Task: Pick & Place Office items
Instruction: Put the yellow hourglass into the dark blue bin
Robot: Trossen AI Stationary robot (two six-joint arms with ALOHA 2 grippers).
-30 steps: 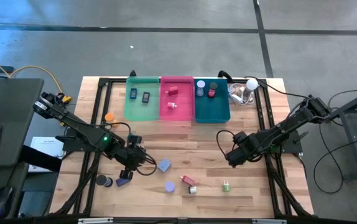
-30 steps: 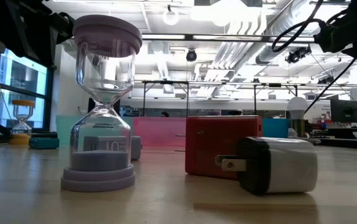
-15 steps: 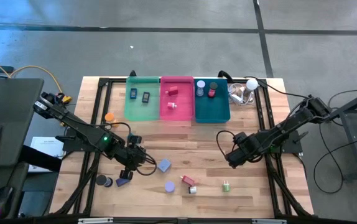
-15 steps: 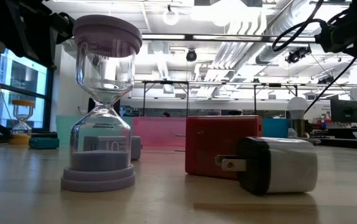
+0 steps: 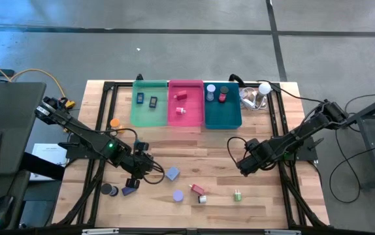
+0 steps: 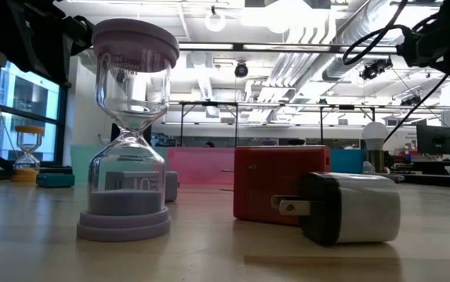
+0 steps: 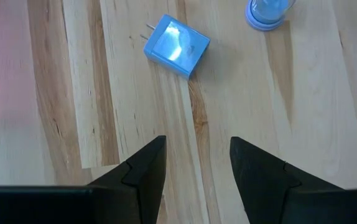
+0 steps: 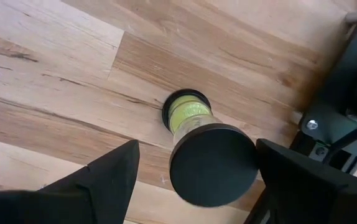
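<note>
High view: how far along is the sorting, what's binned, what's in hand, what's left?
Partly done. The green bin, pink bin and teal bin each hold two small items. Nothing is in hand: the left gripper is open over bare wood near the blue charger; the right gripper is open around the black-capped hourglass. About nine items remain on the table.

A blue plug block (image 7: pixel 176 53) lies flat on the wooden table (image 5: pixel 200 153), prongs out, near a lavender sand timer (image 6: pixel 128 129) standing upright. Beside them a red block (image 6: pixel 276 184) touches a toppled black-and-white plug adapter (image 6: pixel 350 207). A black-capped timer with yellow-green filling (image 8: pixel 198 140) stands upright on the boards.
</note>
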